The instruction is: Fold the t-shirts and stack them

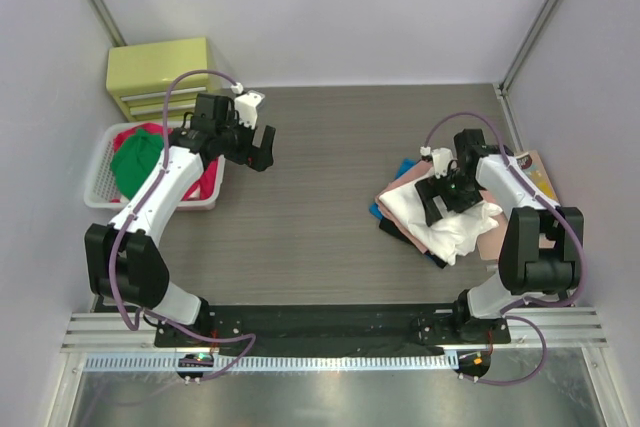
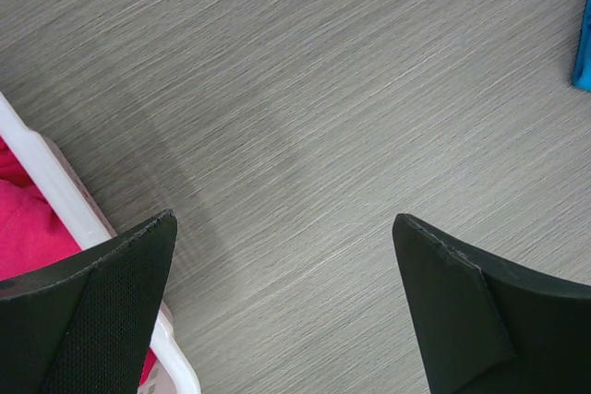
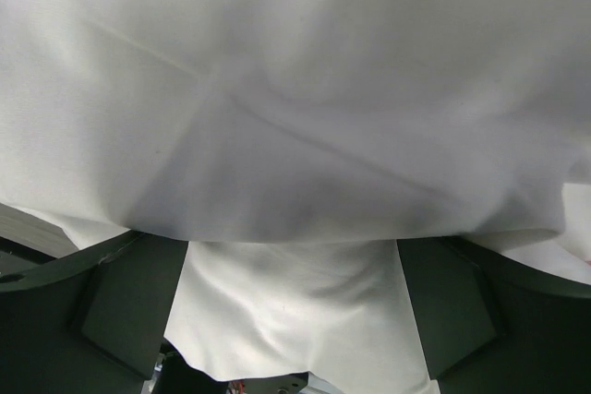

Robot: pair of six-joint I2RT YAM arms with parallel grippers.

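From overhead, the left claw (image 1: 258, 145) hangs beside a white basket (image 1: 97, 169) holding a red shirt (image 1: 130, 135) and a green shirt (image 1: 135, 167). Across the table (image 1: 320, 197), the right claw (image 1: 447, 190) sits on a pile of shirts (image 1: 405, 187) topped by a white shirt (image 1: 455, 232). The left wrist camera shows that claw's fingers (image 2: 102, 311) spread wide and gripping nothing (basket rim just beside one finger). The right wrist camera shows only white cloth, with the right claw's jaws wide apart and cloth lying between them.
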